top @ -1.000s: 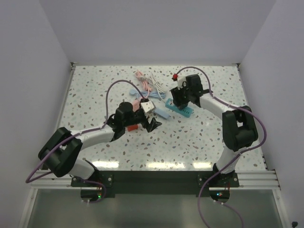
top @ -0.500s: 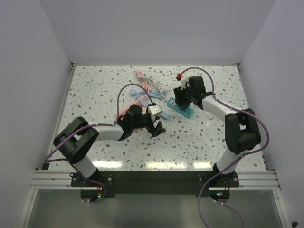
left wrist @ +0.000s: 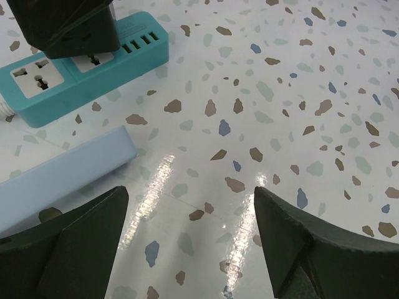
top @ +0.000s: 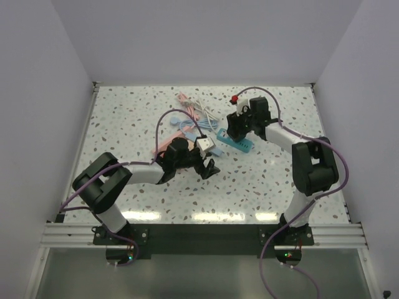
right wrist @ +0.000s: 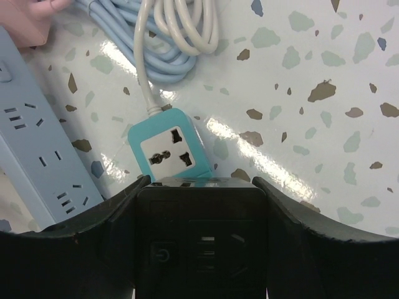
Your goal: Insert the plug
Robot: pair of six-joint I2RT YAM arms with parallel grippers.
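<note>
A teal power strip (top: 238,142) lies right of the table's middle; one free socket of it shows in the right wrist view (right wrist: 167,153). My right gripper (top: 235,126) is shut on a black plug block (right wrist: 199,243), which sits upright on the strip just to the right of that socket. In the left wrist view the black plug (left wrist: 68,28) stands on the teal strip (left wrist: 93,68) at the top left. I cannot tell how deep its pins sit. My left gripper (top: 205,167) is open and empty above bare table (left wrist: 190,212), in front of the strips.
A light blue power strip (top: 212,147) lies beside the teal one, and shows in both wrist views (left wrist: 62,174) (right wrist: 43,162). White and blue cables (top: 198,115) coil behind (right wrist: 181,37). A pink object (top: 167,144) lies left of the left gripper.
My left arm has swung in toward the middle, its gripper moving a little right. My right gripper has shifted slightly with the black plug over the teal strip.
</note>
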